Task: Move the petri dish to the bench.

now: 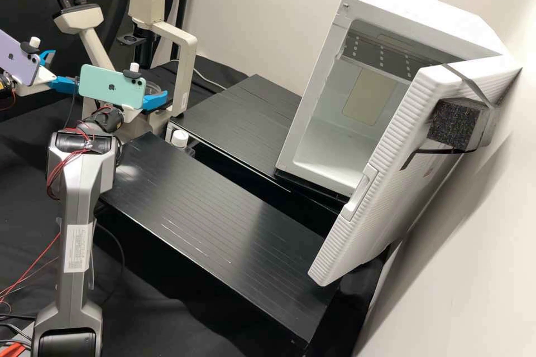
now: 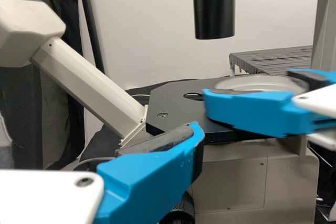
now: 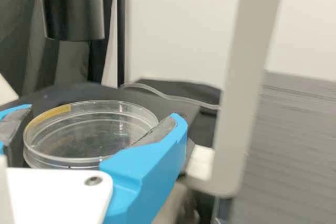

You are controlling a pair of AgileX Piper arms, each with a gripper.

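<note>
In my high view, the microscope (image 1: 182, 56) stands at the back left, its stage (image 2: 170, 98) under the tube (image 2: 213, 6). My right gripper (image 1: 159, 95) is at the stage, with the petri dish (image 3: 89, 132) in it. The front platform (image 1: 206, 217) runs toward my near right; the rear platform (image 1: 240, 117) lies behind it. I have the bottle (image 1: 180, 138) near their left ends. On the right is the cabinet (image 1: 304, 117), a shelf (image 1: 368, 56) inside, its open door (image 1: 363, 228) in front, a block (image 1: 455, 122) strapped on.
</note>
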